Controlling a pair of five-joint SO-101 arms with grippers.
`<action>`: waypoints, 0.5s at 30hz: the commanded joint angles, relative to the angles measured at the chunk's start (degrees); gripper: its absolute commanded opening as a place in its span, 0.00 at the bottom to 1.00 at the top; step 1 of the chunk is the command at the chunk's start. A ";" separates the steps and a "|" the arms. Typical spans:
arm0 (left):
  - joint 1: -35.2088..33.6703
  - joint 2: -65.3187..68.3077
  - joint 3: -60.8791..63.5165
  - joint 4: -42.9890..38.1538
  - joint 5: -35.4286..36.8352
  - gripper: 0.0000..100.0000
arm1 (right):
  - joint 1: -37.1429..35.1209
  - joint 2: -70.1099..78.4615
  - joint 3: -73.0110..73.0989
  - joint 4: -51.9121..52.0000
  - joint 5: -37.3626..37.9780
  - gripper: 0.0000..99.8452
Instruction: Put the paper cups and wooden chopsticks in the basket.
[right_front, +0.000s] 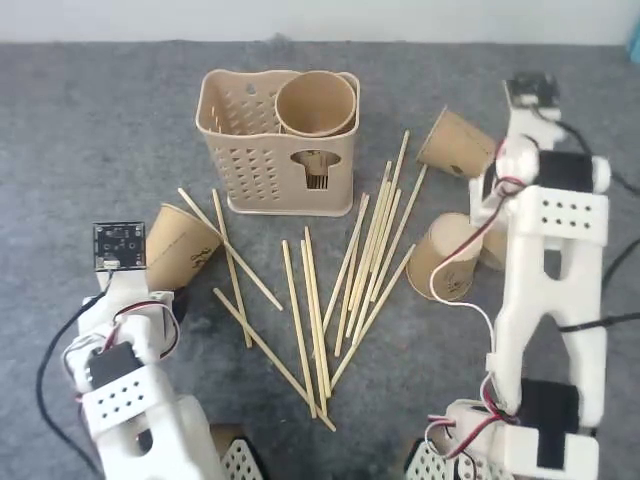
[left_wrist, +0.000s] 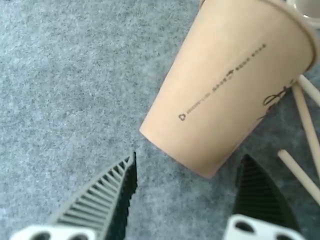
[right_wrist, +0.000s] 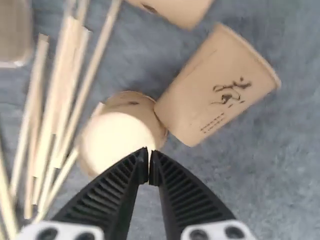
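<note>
Left gripper (left_wrist: 187, 192) stands wide open with nothing between its jaws. The ribbed dark fingers (left_wrist: 116, 192) flank the base end of cup 1 (left_wrist: 230, 85) without touching it. Cup 1 lies on its side on the grey carpet (left_wrist: 65, 75). It is smooth tan paper, tapered, with fine print along the wall. Round pale chopsticks (left_wrist: 306, 125) lie by its rim end. I judge the step in hand to be the pick of cup 1. The next move calls for an advance until the wall sits between the pads, then a light squeeze, since thin paper may dent or roll.

Right wrist view: right gripper (right_wrist: 149, 162) is pinched shut on nothing. Its tips are at the edge of the flat whitish base of cup 2 (right_wrist: 117, 135); I cannot tell whether they touch. Cup 3 (right_wrist: 215, 107) lies on its side against cup 2, and cup 4 (right_wrist: 175, 7) is beyond them. I would open these jaws before any grasp.

High view: basket (right_front: 240, 150) sits upper centre. It is tan plastic, perforated, with a slot handle. Cup 5 (right_front: 315, 103) stands upright in its right end. The chopsticks are fanned across centre frame, thin straight wood, some crossing each other. Cup 1 is at left centre, and cups 2 to 4 are at right beside the arm. I put the task at an early stage, with one cup in the basket.
</note>
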 joint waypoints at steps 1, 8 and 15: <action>0.62 -0.97 -0.22 -1.14 -0.53 0.30 | -0.04 -3.38 9.05 -6.81 2.81 0.02; 0.62 -0.88 -0.22 -1.05 -0.53 0.30 | 1.63 -3.21 16.26 -12.62 3.25 0.02; 0.62 -0.97 -0.22 -0.97 -0.53 0.30 | 9.80 -3.38 20.48 -13.58 10.11 0.02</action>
